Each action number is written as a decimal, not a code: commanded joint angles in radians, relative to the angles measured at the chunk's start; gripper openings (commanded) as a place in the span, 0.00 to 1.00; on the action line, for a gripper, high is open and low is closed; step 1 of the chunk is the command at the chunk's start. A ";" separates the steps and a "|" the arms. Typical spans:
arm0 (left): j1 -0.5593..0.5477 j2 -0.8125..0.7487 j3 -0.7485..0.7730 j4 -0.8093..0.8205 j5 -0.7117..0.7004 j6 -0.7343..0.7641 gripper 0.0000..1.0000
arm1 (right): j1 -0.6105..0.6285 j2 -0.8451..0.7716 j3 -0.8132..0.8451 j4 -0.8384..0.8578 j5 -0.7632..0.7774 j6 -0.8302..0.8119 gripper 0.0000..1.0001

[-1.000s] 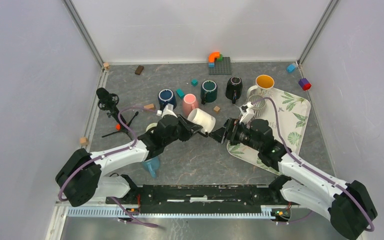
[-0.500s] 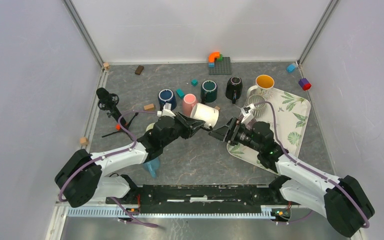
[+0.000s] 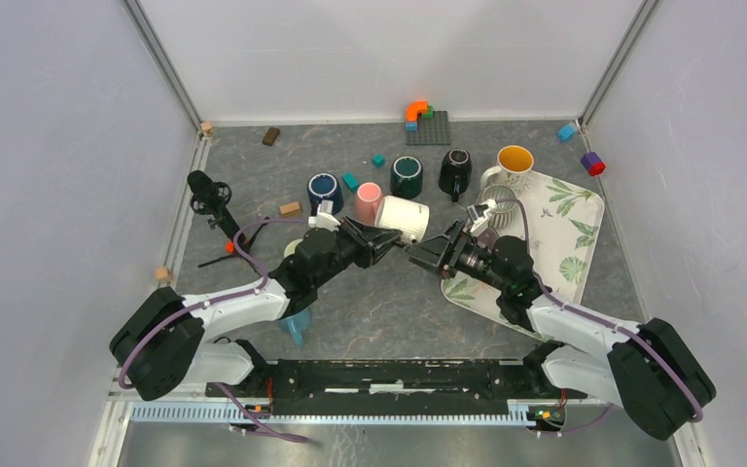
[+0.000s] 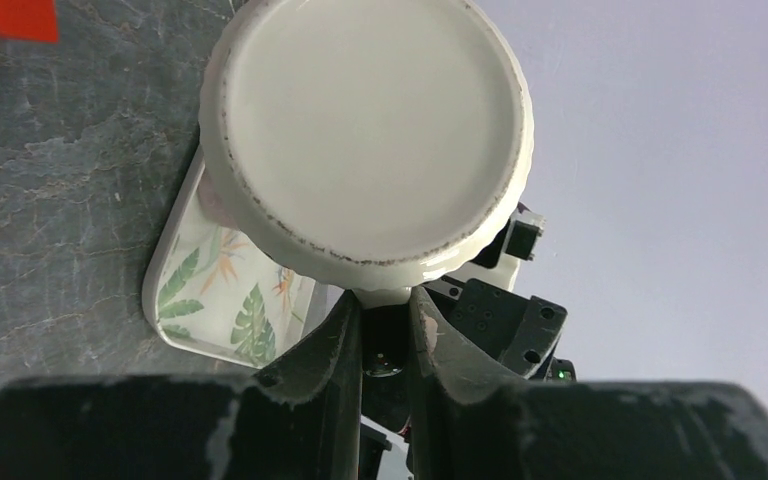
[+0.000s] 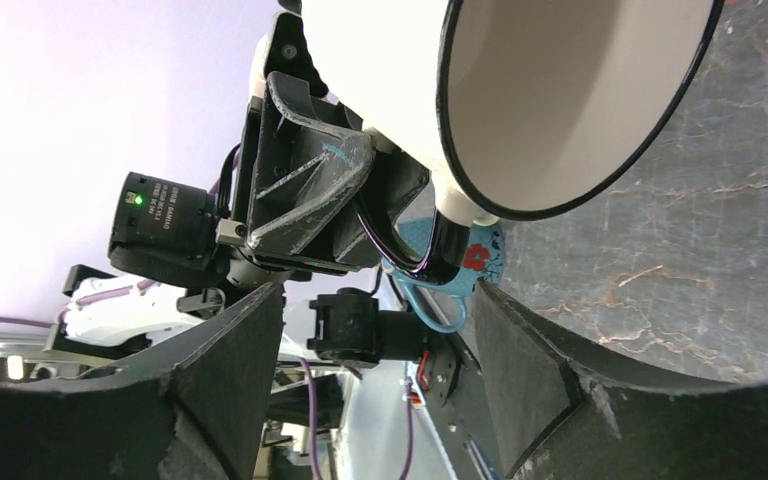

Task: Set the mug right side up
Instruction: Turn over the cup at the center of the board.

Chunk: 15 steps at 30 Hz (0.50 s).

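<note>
The mug (image 3: pixel 404 218) is coloured white, with a dark rim. The tray (image 3: pixel 576 232) is printed with green leaves. The bench (image 3: pixel 370 302) is marbled grey.

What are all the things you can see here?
white mug: one, held up sideways
navy mug, pink mug, green mug, black mug: four, in a row behind
yellow-lined mug: one, by the tray's far corner
ribbed cup: one, grey, on tray
tray: one, leaf print, right
light blue mug: one, near-left, partly hidden
microphone stand: one, black, left
brick plate: one, grey, orange piece, far edge
small blocks: several, mixed colours, scattered
left gripper: black, shut on white mug's handle
right gripper: black, open, facing the mug's mouth
</note>
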 commanded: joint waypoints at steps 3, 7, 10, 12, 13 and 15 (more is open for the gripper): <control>0.004 -0.001 0.004 0.249 0.041 -0.062 0.02 | -0.008 0.055 0.008 0.176 -0.030 0.117 0.72; 0.004 -0.008 -0.008 0.272 0.051 -0.066 0.02 | -0.013 0.092 0.016 0.228 -0.027 0.171 0.68; 0.001 -0.017 -0.023 0.294 0.050 -0.064 0.02 | -0.013 0.126 0.018 0.285 -0.028 0.218 0.64; 0.001 -0.020 -0.027 0.297 0.053 -0.062 0.02 | -0.013 0.142 0.019 0.314 -0.023 0.243 0.62; 0.001 -0.020 -0.028 0.297 0.057 -0.060 0.02 | -0.014 0.149 0.022 0.319 -0.021 0.250 0.61; -0.001 -0.015 -0.030 0.309 0.062 -0.059 0.02 | -0.014 0.159 0.028 0.322 -0.015 0.263 0.59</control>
